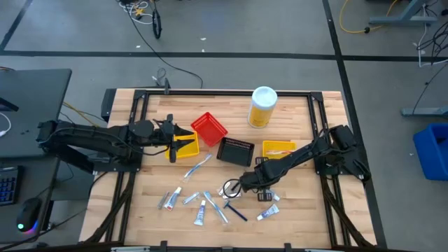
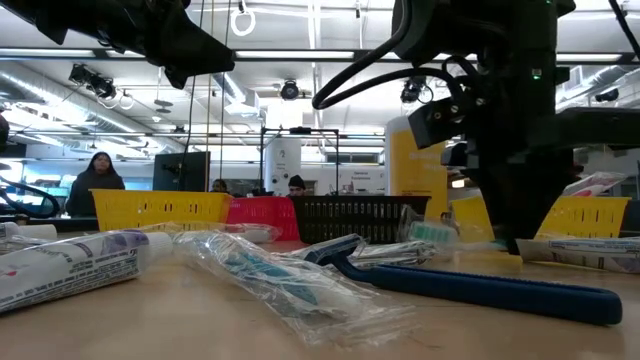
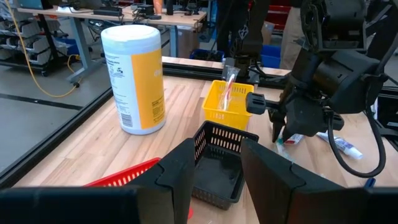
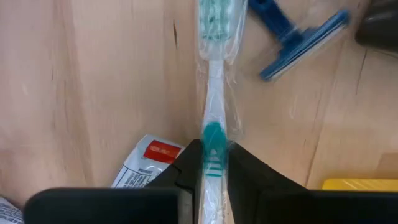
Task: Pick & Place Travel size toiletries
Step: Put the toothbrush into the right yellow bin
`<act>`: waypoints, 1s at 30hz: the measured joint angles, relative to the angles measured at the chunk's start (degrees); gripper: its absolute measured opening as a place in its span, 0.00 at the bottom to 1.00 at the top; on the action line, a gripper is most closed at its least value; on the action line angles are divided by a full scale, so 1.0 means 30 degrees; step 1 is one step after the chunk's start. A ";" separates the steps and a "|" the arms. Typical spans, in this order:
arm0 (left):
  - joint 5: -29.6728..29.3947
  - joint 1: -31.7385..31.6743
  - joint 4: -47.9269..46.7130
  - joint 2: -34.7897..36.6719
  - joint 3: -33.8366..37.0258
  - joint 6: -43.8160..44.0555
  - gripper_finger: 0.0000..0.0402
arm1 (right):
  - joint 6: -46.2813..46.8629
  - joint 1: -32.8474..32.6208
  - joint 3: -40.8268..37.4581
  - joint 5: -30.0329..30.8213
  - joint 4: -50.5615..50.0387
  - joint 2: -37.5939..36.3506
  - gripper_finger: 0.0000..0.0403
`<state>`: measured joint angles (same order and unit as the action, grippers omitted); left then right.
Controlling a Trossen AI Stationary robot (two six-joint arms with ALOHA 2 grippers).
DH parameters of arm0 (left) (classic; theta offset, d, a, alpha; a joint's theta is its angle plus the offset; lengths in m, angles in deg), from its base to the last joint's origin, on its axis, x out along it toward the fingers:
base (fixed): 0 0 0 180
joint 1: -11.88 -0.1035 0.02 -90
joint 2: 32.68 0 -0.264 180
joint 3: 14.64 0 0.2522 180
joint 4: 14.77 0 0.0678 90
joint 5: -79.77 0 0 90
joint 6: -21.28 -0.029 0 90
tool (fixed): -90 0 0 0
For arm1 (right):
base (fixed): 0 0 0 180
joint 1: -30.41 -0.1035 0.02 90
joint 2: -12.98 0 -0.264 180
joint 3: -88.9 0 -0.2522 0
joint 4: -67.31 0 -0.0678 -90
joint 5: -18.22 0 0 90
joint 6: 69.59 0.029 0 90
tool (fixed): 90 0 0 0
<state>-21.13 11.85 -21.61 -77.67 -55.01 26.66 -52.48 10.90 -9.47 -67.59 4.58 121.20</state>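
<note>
Clear-wrapped toothbrush [image 4: 212, 134] is pinched in the right gripper [image 4: 211, 163].

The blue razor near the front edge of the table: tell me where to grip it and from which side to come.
Grip the blue razor at mid-handle, coming straight down from above. It lies flat on the table, its slim straight handle bare along both sides, so the fingers should close across the handle's width. Avoid the wide head end, which lies close to the wrapped toothbrushes. The right gripper, shut on a toothbrush, is nearest.

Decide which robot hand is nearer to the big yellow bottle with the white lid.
Right. The left hand sits beyond the red bin from the bottle; the right hand is closer, gripping a wrapped toothbrush.
</note>
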 joint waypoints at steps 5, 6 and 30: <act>0.0002 0.0000 0.0005 0.0000 0.0000 -0.0002 0.34 | 0.0000 -0.0007 0.0000 -0.1333 -0.0011 -0.0130 0.15; -0.0005 0.0000 0.0005 0.0000 0.0000 -0.0002 0.34 | 0.0009 -0.0012 0.0000 -0.1445 -0.0073 -0.0241 0.16; -0.0005 0.0000 0.0107 0.0000 0.0007 0.0005 0.34 | 0.2357 0.1332 0.0044 0.1557 -1.2161 -0.7823 0.14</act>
<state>-21.14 11.85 -21.29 -77.67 -54.99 26.67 -45.41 14.90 -9.34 -62.92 -31.90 97.73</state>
